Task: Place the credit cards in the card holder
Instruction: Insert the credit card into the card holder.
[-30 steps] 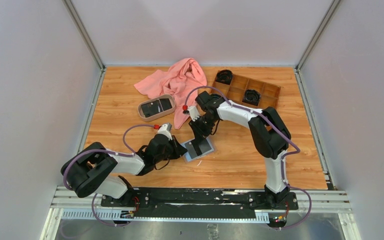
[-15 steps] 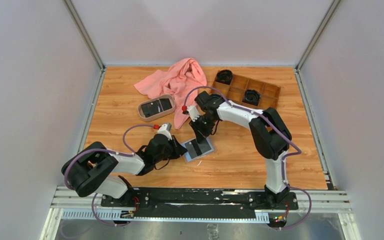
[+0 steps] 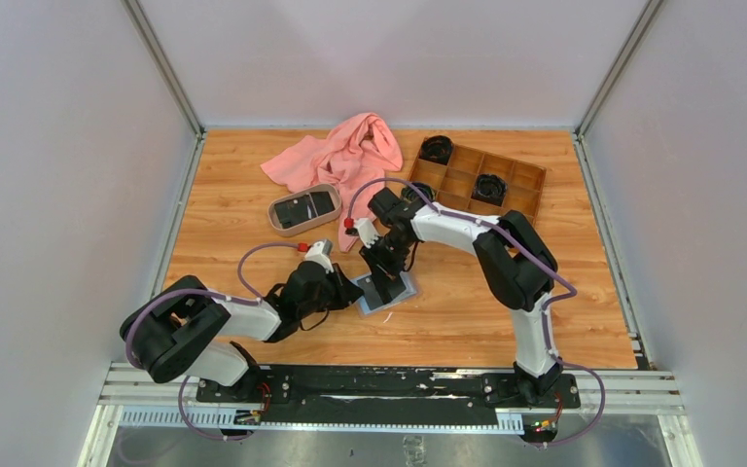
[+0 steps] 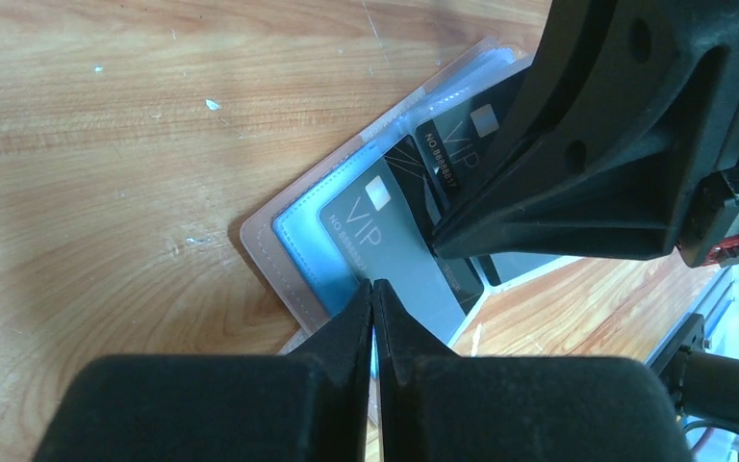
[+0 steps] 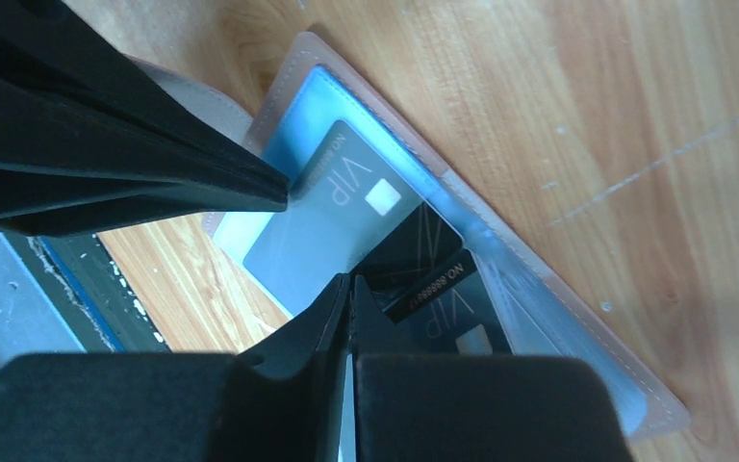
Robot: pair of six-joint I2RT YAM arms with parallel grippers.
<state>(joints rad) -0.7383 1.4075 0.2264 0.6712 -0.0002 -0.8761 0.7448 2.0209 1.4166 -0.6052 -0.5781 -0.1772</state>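
Observation:
The card holder [image 3: 401, 292] lies open on the table, grey-blue lining up, between both arms. Two dark credit cards marked VIP lie on its lining: a greyer one [image 4: 390, 231] [image 5: 332, 226] and a blacker one [image 4: 462, 144] [image 5: 443, 289] partly under a clear pocket. My left gripper [image 3: 352, 290] [image 4: 372, 284] is shut, its tip at the holder's left edge against the grey card. From the far side, my right gripper [image 3: 386, 270] [image 5: 349, 279] is shut, with its tip down where the two cards meet. Nothing shows between either pair of jaws.
An oval beige tray [image 3: 281, 222] holding more dark cards stands left of the back middle. A pink cloth [image 3: 342, 154] lies behind it. At the back right stands a wooden compartment box [image 3: 520, 190] with black items in it.
The right gripper has swung left and nearer, down onto the card holder, and its jaws have closed. The left arm and the card holder have stayed where they were.

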